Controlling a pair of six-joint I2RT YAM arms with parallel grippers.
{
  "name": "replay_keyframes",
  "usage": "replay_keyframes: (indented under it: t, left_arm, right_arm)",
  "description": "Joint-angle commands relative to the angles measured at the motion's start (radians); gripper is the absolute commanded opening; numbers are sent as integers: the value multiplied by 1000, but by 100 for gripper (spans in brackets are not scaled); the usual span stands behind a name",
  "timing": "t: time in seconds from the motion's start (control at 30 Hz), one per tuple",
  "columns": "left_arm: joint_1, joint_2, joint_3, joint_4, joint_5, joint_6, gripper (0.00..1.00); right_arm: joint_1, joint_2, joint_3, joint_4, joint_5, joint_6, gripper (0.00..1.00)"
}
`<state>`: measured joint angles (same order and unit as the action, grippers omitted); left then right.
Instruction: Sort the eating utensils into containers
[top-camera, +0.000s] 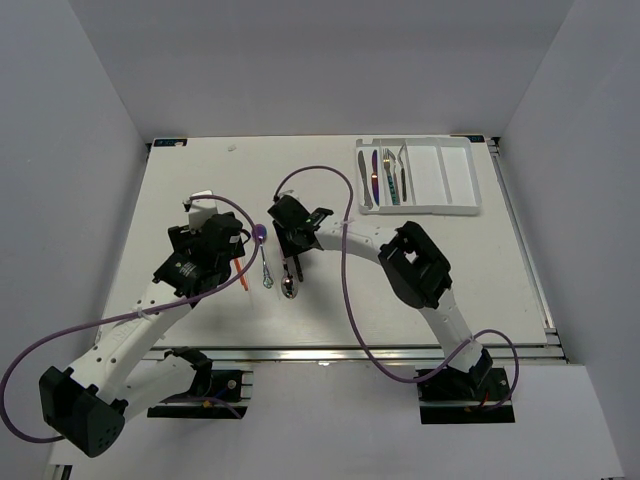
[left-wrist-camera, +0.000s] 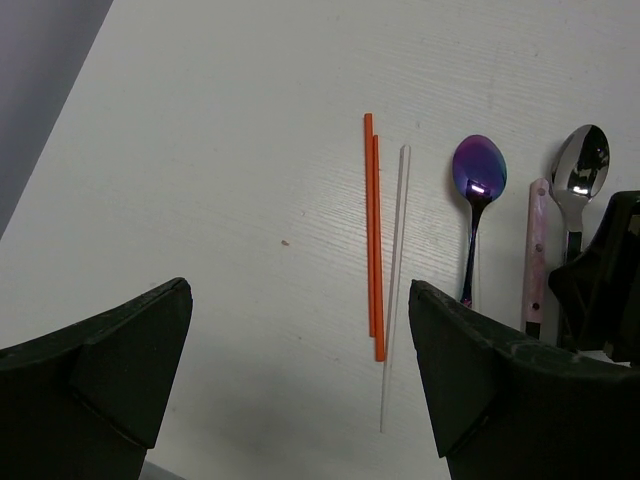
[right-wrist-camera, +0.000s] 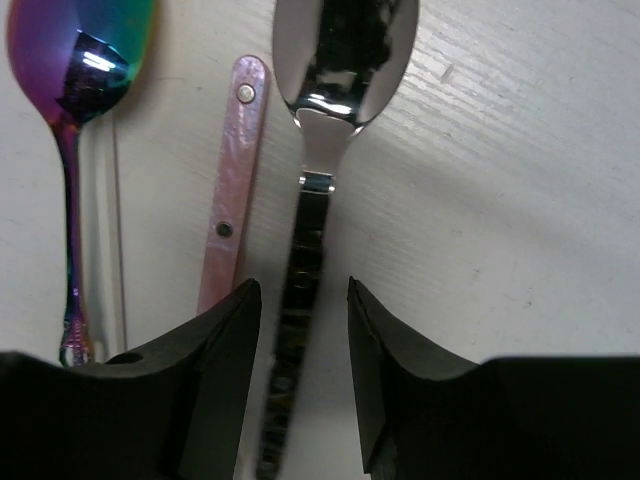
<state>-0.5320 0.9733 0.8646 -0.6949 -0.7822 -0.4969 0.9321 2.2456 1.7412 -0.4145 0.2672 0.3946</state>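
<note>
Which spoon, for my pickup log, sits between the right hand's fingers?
The silver spoon with the dark handle: the right hand straddles it, while the rainbow spoon lies aside, past a pink handle.

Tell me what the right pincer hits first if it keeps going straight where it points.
Most likely the silver spoon, at its dark handle, which lies between the fingers of the right pincer. The table is right beneath; the remaining gap is unclear.

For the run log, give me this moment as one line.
phase: pre-grasp | right gripper: closing, astride silver spoon handle | left gripper: open over orange chopsticks | cutlery tray: partly filled
</note>
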Motion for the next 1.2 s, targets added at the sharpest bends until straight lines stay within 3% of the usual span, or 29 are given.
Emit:
replay_keyframes:
  t: [0.0, 0.07, 0.17, 0.27, 0.37, 0.63, 0.8, 0.93, 1.17]
  left_arm:
    - [3, -18, 1, 23, 14, 8, 98]
    - [3, -19, -1, 25, 15, 9, 98]
    - [3, -21, -1, 23, 15, 9, 98]
    - [3, -22, -1, 24, 15, 11, 98]
    - [3, -21, -1, 26, 18, 11, 98]
    - [3, -18, -1, 25, 15, 11, 98]
    - [3, -19, -1, 26, 20, 12, 98]
    - [3, -19, -1, 29, 23, 14, 98]
    - [3, -1, -6, 46, 47, 26, 98]
  right_arm:
    - [5, 15, 44, -23, 24, 12, 45]
    - [5, 23, 40, -24, 24, 12, 41]
    - [-4, 14, 14, -35, 47, 16, 25]
    - [-27, -32, -66, -9, 38, 30, 17]
    - [-50, -99, -138, 23, 44, 30, 0]
    - [-188, -352, -262, 85, -14, -60, 0]
    - [-418, -431, -237, 75, -48, -178, 0]
    - [-606, -327, -56, 16, -95, -305, 0]
    - [-783, -9, 326, -86, -146, -378, 0]
